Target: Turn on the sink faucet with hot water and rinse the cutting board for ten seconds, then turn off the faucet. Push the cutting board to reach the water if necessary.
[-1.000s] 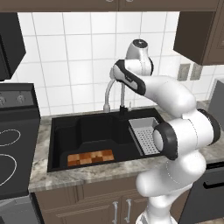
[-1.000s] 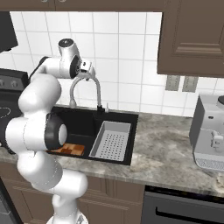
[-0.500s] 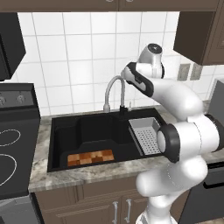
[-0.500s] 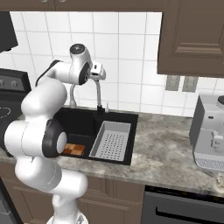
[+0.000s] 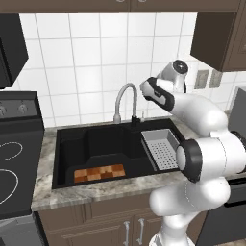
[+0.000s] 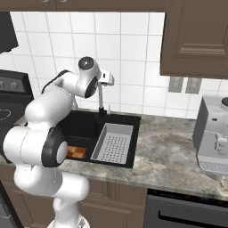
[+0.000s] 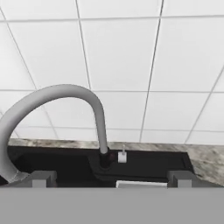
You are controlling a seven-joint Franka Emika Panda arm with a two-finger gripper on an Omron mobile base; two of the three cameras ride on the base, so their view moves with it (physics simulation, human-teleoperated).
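Gripper [image 7: 112, 178] hangs open above the sink [image 5: 96, 144], fingers apart, facing the faucet [image 7: 83, 109] and its small lever. Cutting board [image 5: 100, 173] lies flat on the basin's front floor, left of the grey tray [image 5: 161, 149].

The pincer [image 7: 112, 181] hung above the sink's [image 5: 67, 144] back right corner, facing the wall. The faucet [image 5: 126, 98] stood just ahead and below it, arching leftward. The tray [image 5: 161, 146] sat beneath it, and the board [image 5: 99, 173] lay far below-left, at the sink's front on the basin floor.
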